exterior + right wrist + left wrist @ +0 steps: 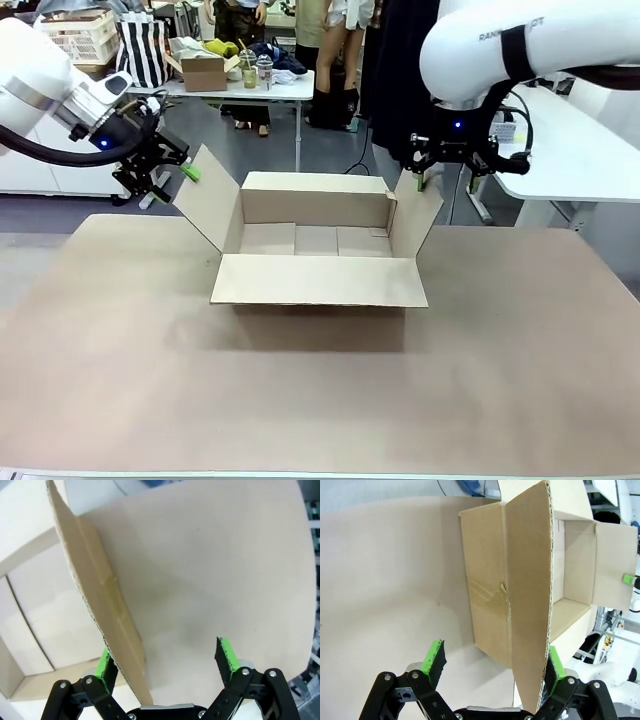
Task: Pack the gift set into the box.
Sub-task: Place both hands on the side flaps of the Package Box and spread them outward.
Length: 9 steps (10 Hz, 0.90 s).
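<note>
Front view: the box point(318, 280) sits open and empty on the desk point(320, 400), so packing seems not yet begun; left end effector point(494, 664) and right end effector point(165, 662) are both spread, each straddling a side flap point(210, 205)

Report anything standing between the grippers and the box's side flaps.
Nothing visible does. The left gripper holds its open fingers astride the left flap of the box, and the right gripper holds its open fingers astride the right flap.

Right gripper point(422, 181) partly in front of the box's point(320, 282) right flap point(415, 225).
</note>
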Available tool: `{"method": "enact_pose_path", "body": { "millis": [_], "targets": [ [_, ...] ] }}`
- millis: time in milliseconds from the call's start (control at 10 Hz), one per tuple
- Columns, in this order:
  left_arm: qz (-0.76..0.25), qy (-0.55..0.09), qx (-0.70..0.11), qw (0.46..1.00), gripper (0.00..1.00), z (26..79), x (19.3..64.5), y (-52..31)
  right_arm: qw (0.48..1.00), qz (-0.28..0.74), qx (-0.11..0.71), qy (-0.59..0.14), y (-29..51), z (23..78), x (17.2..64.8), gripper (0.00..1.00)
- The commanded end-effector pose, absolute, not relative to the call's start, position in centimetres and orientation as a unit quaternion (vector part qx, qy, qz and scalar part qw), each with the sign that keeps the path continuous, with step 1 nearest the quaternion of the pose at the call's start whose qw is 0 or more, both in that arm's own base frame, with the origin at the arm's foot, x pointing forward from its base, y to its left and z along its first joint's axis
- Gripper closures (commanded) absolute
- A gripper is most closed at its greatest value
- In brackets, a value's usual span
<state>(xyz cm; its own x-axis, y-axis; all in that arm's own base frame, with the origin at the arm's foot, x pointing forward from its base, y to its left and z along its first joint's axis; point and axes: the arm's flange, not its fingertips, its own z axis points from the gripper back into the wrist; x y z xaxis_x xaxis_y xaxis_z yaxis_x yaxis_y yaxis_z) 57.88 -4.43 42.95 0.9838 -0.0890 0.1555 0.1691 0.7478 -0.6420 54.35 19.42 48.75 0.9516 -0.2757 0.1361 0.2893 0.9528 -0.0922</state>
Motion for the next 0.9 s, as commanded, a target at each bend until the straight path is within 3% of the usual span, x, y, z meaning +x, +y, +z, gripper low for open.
{"method": "enact_pose_path", "body": {
  "millis": [0, 200, 500, 800],
  "targets": [
    [-0.062, -0.056, -0.343, 0.936, 0.00, 43.1, 57.7, -4.5, 0.987, -0.154, 0.017, -0.042, 16.4, 47.7, 54.3, 0.00],
    [-0.062, -0.056, -0.343, 0.936, 0.00, 43.1, 57.7, -4.5, 0.983, -0.141, 0.119, -0.024, 13.0, 47.1, 54.2, 0.00],
    [-0.062, -0.056, -0.343, 0.936, 0.00, 43.1, 57.7, -4.5, 0.981, -0.158, 0.110, -0.001, 11.1, 45.2, 54.8, 0.00],
    [-0.062, -0.056, -0.343, 0.936, 0.00, 43.1, 57.7, -4.5, 0.980, -0.163, 0.110, -0.017, 12.0, 46.7, 55.4, 0.00]
  ]
}}
